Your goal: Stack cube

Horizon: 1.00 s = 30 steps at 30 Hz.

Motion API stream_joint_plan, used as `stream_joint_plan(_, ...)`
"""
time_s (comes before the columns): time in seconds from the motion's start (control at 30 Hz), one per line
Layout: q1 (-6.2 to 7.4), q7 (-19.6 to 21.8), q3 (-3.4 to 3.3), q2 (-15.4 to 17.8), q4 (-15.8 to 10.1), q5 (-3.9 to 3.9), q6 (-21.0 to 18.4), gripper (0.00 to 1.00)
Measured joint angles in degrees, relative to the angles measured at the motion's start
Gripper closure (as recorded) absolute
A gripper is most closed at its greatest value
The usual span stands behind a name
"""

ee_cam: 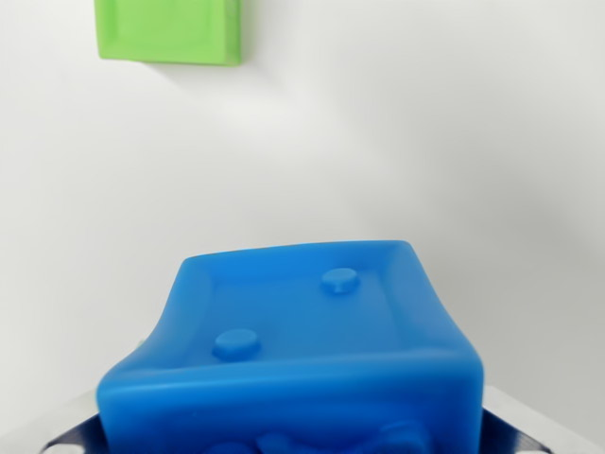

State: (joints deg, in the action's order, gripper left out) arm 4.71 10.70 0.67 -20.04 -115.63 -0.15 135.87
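A blue cube (302,350) with two round studs on its upper face fills the lower middle of the wrist view, very close to the camera. Grey metal gripper parts show at the bottom corners on either side of it, so the cube appears held between the fingers, though the fingertips themselves are hidden by the cube. A green cube (170,30) lies on the white surface at the top left, cut off by the frame's upper edge, well apart from the blue cube.
A plain white surface (406,142) spans the view between the two cubes and to the wrist view's right.
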Motion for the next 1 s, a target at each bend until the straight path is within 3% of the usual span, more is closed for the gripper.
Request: stream_joint_plan(1.0, 4.72, 3.9, 0.08, -2.3, 6.2, -0.03, -4.0, 1.0)
